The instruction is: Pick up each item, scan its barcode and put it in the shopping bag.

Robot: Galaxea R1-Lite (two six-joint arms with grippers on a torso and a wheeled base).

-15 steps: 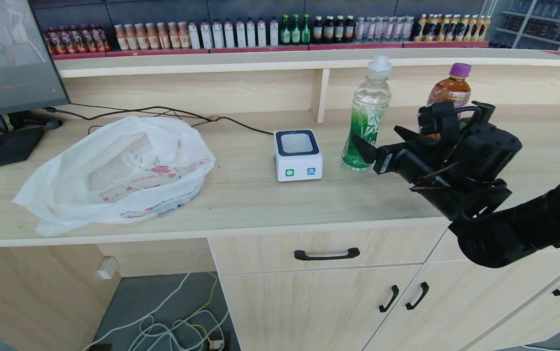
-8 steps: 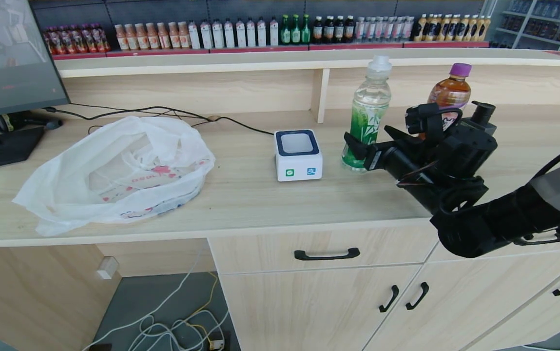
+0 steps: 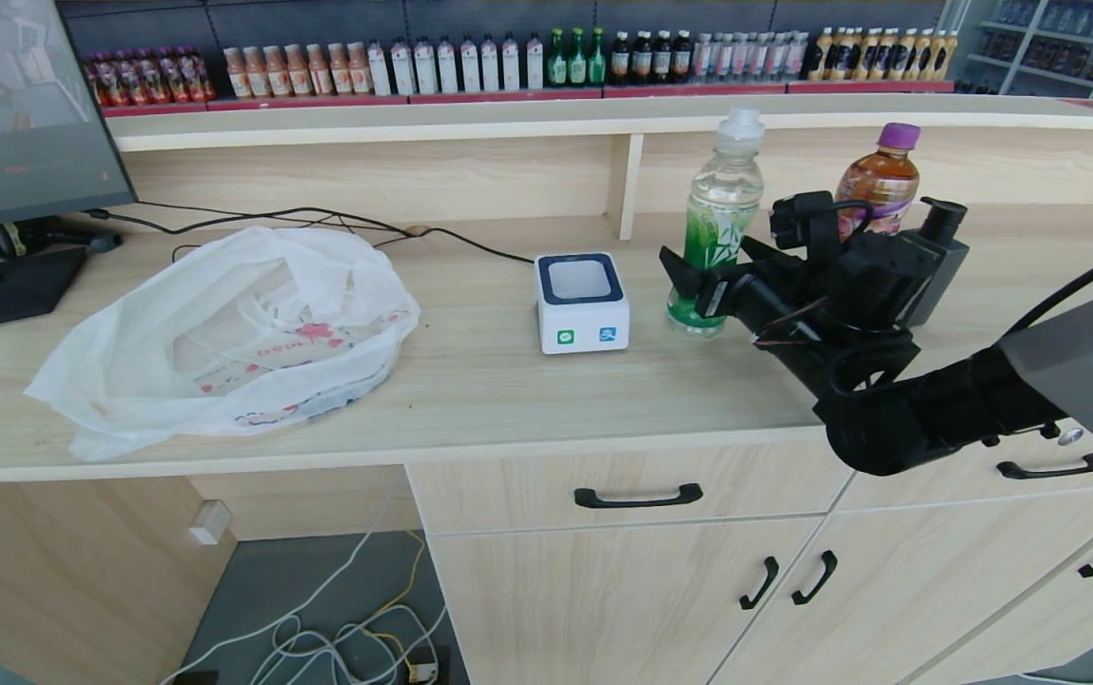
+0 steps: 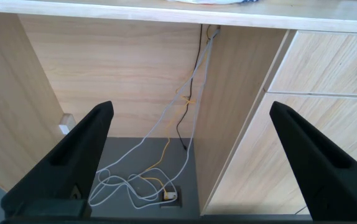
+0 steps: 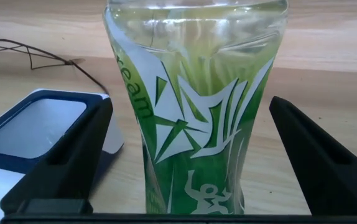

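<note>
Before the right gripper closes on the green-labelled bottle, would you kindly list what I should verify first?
1. Right gripper open wide enough: ok, one finger stands on each side of the bottle.
2. Green-labelled bottle centred between the fingers: ok in the right wrist view, with a gap on both sides.
3. Bottle upright on the counter: ok.
4. Purple-capped bottle clear of the gripper: cannot tell, as it is partly hidden behind it.
5. Barcode position on the label: cannot tell.
6. Scanner window facing up and shopping bag mouth open: ok.
</note>
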